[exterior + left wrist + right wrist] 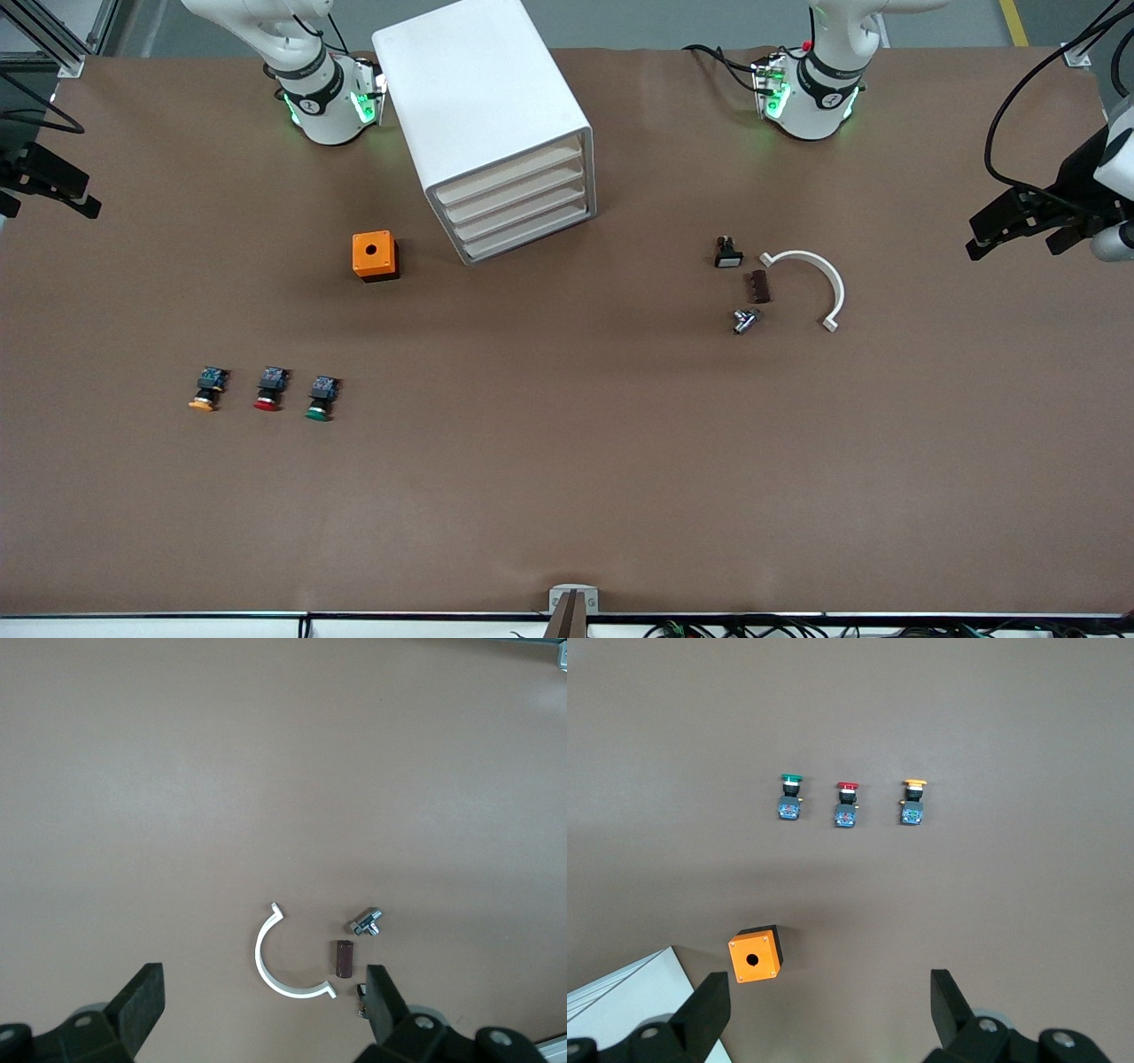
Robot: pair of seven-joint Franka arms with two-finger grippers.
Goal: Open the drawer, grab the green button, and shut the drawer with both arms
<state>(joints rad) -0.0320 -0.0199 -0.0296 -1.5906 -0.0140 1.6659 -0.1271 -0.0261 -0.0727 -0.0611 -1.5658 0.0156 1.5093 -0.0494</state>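
Note:
The green-capped button [321, 397] lies on the brown table toward the right arm's end, beside a red-capped [270, 388] and a yellow-capped one [209, 389]. It also shows in the right wrist view [790, 796]. The white drawer cabinet [496, 124] stands between the arm bases, and all of its drawers [523, 208] are shut. My right gripper [49, 211] hangs open and empty over the right arm's end of the table; its own view shows it open [831, 1010]. My left gripper [1014, 244] hangs open and empty over the left arm's end; its own view shows it open [266, 1010].
An orange box with a round hole [375, 255] sits beside the cabinet's front corner. Toward the left arm's end lie a white half-ring [811, 283], a brown block [759, 286], a small metal part [746, 320] and a small black part [728, 253].

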